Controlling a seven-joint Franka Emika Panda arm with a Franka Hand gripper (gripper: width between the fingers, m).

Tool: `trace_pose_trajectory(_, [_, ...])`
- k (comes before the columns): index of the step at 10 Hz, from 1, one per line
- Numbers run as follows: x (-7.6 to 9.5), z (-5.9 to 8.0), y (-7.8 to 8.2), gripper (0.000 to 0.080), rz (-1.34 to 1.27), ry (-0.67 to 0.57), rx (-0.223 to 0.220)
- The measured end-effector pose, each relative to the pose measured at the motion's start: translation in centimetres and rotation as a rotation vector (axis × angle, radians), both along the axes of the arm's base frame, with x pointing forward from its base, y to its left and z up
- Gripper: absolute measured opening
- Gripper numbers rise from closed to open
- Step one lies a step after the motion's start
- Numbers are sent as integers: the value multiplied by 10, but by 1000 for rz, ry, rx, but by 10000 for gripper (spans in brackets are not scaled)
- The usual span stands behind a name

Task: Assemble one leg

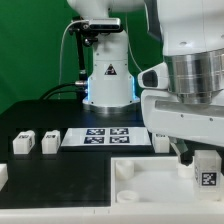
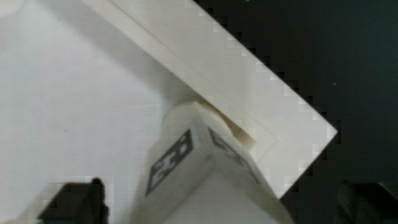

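Observation:
A leg [image 1: 207, 172], a small white block with a black-and-white tag facing the camera, stands upright at the corner of the large flat white square piece [image 1: 150, 190] on the exterior view's right. My gripper [image 1: 197, 160] hangs right over it. In the wrist view the leg [image 2: 222, 175] sits between my two dark fingers [image 2: 75, 202], which stand wide apart with a gap on each side of it. My gripper [image 2: 217, 208] is open and holds nothing. The white piece [image 2: 71, 100] fills most of that view, its raised rim running past the leg.
Two loose legs [image 1: 22, 143] [image 1: 50, 141] lie on the black table at the exterior view's left, and a third white block [image 1: 3, 175] at the left edge. The marker board [image 1: 108, 136] lies mid-table, with another white block [image 1: 161, 141] beside it. The arm's base [image 1: 108, 80] stands behind.

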State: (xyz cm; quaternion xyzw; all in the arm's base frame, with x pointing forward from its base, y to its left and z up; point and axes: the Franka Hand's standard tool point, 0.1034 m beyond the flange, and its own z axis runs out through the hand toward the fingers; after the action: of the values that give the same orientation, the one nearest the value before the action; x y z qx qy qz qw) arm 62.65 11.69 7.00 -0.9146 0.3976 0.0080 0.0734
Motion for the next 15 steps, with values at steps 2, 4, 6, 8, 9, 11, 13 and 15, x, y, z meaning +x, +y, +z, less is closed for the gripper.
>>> trace_pose_trajectory(2, [4,3,-2,649,345,-54,-36])
trace_pose_trajectory(4, [7,4,-5,649,669,-106,-66])
trace_pose_trajectory(6, [6,4,-5,649,625,-100,-63])
trace_pose_trajectory(8, [6,3,-5,388,625,-99,-63])
trace_pose_trajectory(9, [6,3,-5,388,512,-86,-55])
trace_pose_trajectory(11, [6,3,-9,294,254,-51,-44])
trace_pose_trajectory(13, [4,2,-9,294,-60,0,-33])
trace_pose_trajectory(15, [2,3,-8,294,-466,53,-34])
